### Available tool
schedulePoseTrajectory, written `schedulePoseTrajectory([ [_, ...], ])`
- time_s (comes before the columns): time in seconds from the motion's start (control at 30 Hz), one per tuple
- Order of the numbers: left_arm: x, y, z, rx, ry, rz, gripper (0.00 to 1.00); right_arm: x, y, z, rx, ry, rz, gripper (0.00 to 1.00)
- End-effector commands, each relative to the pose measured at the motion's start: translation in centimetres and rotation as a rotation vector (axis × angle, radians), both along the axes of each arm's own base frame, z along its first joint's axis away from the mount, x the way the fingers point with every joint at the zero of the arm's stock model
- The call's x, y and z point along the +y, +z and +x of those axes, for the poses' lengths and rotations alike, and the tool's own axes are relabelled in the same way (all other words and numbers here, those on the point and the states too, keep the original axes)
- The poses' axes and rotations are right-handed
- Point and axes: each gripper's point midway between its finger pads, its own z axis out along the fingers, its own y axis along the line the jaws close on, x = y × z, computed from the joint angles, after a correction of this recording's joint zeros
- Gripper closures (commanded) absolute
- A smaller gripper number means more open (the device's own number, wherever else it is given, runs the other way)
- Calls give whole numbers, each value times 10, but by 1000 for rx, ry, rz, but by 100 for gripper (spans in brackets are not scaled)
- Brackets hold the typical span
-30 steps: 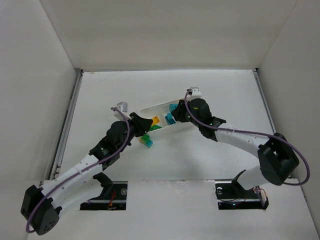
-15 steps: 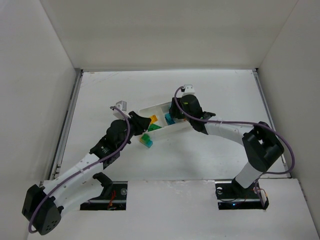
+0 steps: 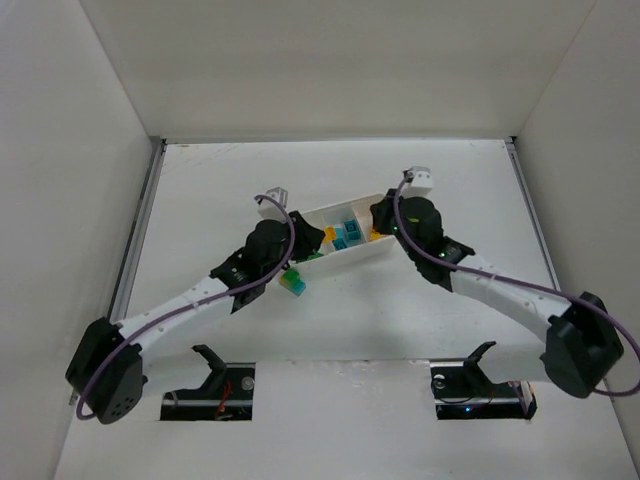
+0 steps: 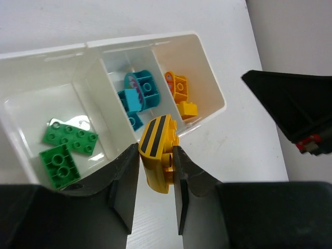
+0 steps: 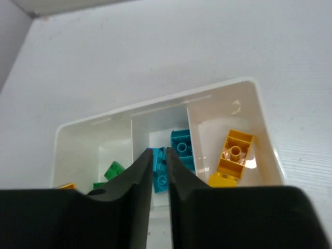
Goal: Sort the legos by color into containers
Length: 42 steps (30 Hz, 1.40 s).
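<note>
The white tray (image 3: pixel 360 250) lies at the table's middle with three compartments. In the left wrist view (image 4: pixel 145 41) green bricks (image 4: pixel 70 137) lie in the left one, cyan bricks (image 4: pixel 140 93) in the middle one and orange bricks (image 4: pixel 179 88) in the right one. My left gripper (image 4: pixel 156 150) is shut on a yellow brick with black stripes (image 4: pixel 155 137), held over the tray's near wall. My right gripper (image 5: pixel 160 153) is closing, with nothing in it, above the middle compartment. In the top view the left gripper (image 3: pixel 308 240) and right gripper (image 3: pixel 378 215) sit at opposite ends of the tray.
A loose stack of green, cyan and yellow bricks (image 3: pixel 293 282) sits on the table just in front of the tray's left end. The right arm's dark body (image 4: pixel 295 114) shows at the right of the left wrist view. White walls enclose the table.
My left gripper has moved forward and right to the tray's left end. My right gripper has shifted a little to the right.
</note>
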Motion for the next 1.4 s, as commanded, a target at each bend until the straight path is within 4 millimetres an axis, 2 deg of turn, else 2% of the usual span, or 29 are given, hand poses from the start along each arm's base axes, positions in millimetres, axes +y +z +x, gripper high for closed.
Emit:
schedulePoseTrajectory([
  [0.0,-33,48,17,-120,-52,-29,87,-45,15,5,-71,-177,90,83],
  [0.13,-60,45,39,-128,-65,48,87,-86,-4,6,-48,-307,173,84],
  [0.23,-80,38,59,-125,-67,102,86,-99,-8,8,-51,-342,211,81],
  [0.47,-130,20,85,-120,-125,192,86,-108,-7,7,-60,-356,236,77],
  [0.63,-149,7,99,-130,-120,264,85,-109,-3,5,-68,-355,263,73],
  [0.77,-153,4,107,-146,-96,311,82,-108,-3,4,-69,-348,279,69],
  [0.93,-157,1,111,-144,-101,313,60,-107,-4,4,-66,-344,281,67],
  [1.0,-159,6,107,-149,-110,300,52,-108,-3,4,-68,-345,284,66],
  [1.07,-158,13,102,-158,-116,287,49,-108,-2,4,-71,-345,287,66],
  [1.13,-154,21,98,-170,-114,275,48,-107,-2,3,-70,-342,287,66],
  [1.23,-139,32,90,-176,-97,253,53,-102,5,4,-88,-322,278,68],
  [1.3,-123,38,82,-172,-77,225,59,-82,10,1,-95,-238,253,73],
  [1.37,-101,42,74,-170,-51,205,70,-54,16,-4,-97,-129,226,78],
])
